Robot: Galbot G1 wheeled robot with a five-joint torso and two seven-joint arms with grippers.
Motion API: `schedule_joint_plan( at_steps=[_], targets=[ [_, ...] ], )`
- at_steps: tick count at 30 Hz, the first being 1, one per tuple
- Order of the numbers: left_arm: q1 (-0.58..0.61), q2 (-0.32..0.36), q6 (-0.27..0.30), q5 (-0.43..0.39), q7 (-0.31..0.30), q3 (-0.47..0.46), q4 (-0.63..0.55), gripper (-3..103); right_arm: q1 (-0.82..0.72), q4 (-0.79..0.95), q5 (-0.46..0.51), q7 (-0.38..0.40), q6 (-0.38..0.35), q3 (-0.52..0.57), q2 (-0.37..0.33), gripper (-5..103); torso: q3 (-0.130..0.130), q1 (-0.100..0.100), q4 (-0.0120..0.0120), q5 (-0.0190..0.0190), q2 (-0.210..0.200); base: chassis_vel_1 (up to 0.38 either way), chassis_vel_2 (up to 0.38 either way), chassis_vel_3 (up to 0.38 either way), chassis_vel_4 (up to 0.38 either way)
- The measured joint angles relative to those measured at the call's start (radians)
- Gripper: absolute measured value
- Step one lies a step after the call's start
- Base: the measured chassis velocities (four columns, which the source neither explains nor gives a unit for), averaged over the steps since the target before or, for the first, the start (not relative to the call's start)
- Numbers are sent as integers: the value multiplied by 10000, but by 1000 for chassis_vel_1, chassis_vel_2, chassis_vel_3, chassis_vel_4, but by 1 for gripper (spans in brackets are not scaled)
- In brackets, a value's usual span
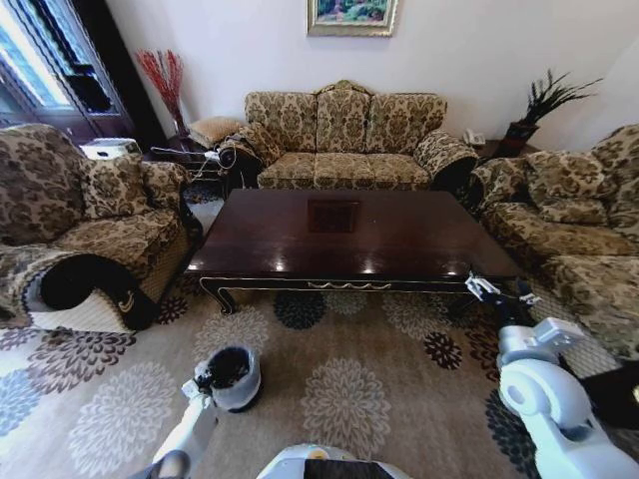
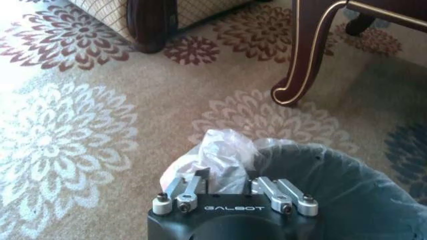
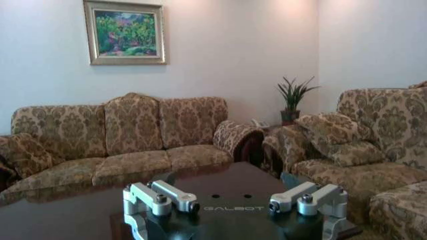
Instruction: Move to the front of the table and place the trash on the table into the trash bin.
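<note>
Carpet holds the trash bin point(image 1: 231, 377), left hand point(image 2: 230, 197) pinching its liner; right hand point(image 3: 230, 205) spread.

Head view: taken from high on the robot, looking forward and steeply down across the carpet point(image 1: 349, 399) to the table point(image 1: 349, 239), with the sofa point(image 1: 344, 140) at 12 o'clock and armchairs at 9 and 3 o'clock. Left wrist view: set close above the left gripper point(image 2: 233, 192), facing down at the carpet, the trash bin point(image 2: 347, 195) rim just beneath, and one table leg point(image 2: 303, 60) near. Right wrist view: low and level, just over the right gripper point(image 3: 233, 202), facing across the tabletop toward the sofa and painting point(image 3: 125, 32). Shared ground: table, sofa and painting; the plant point(image 3: 292, 97) probably also.
</note>
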Motion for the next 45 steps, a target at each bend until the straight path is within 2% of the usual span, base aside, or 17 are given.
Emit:
schedule_joint_plan(
  at_steps=[3, 5, 7, 8, 12, 13, 16, 19, 27, 40, 45],
  targets=[
    [119, -16, 43, -31, 15, 0, -168, 47, -23, 98, -22, 19, 3, 54, -21, 100, 0, 1, 0, -5, 0, 0, 0, 0, 0],
    [181, -16, 59, -63, 20, -1, -288, 47, -33, 121, -37, 22, 6, 64, -23, 100, 0, 1, 0, -3, 0, 0, 0, 0, 0],
    [346, -10, 127, -169, 25, -12, -614, 58, -60, 200, -91, 24, 8, 71, -23, 100, 0, 0, 0, -4, 0, 0, 0, 0, 0],
    [346, -10, 127, -169, 25, -12, -614, 58, -60, 200, -91, 24, 8, 71, -23, 100, 0, 0, 0, -4, 0, 0, 0, 0, 0],
    [842, 100, 412, -315, 36, -31, -1639, 81, -82, 352, -168, 19, 15, 64, -8, 100, 1, 0, 1, -4, 0, 0, 0, 0, 0],
    [842, 100, 412, -315, 36, -31, -1639, 81, -82, 352, -168, 19, 15, 64, -8, 100, 1, 0, 1, -4, 0, 0, 0, 0, 0],
    [1319, 166, 532, -366, -28, -99, -2470, 96, -83, 435, -190, 13, 15, 62, 16, 100, 0, 0, 0, -4, 0, 0, 0, 0, 0],
    [1698, 197, 694, -368, -66, -148, -3006, 100, -117, 514, -209, 10, 15, 62, 50, 100, 0, 0, 0, -4, 0, 0, 0, 0, 0],
    [2594, 249, 870, -354, -273, -284, -4091, 100, -324, 662, -356, -182, 105, 194, 191, 100, 0, 0, 0, -6, 0, 0, 0, 0, 0],
    [3219, 327, 1127, -383, -644, -445, -5536, 100, -439, 455, -404, -474, 314, 379, 289, 100, 1, 1, 0, -6, 0, 0, 0, 0, 0],
    [3460, 368, 1428, -510, -818, -523, -6434, 100, -436, 445, -381, -527, 341, 442, 245, 100, 1, 1, 0, -5, 0, 0, 0, 0, 0]
  ],
)
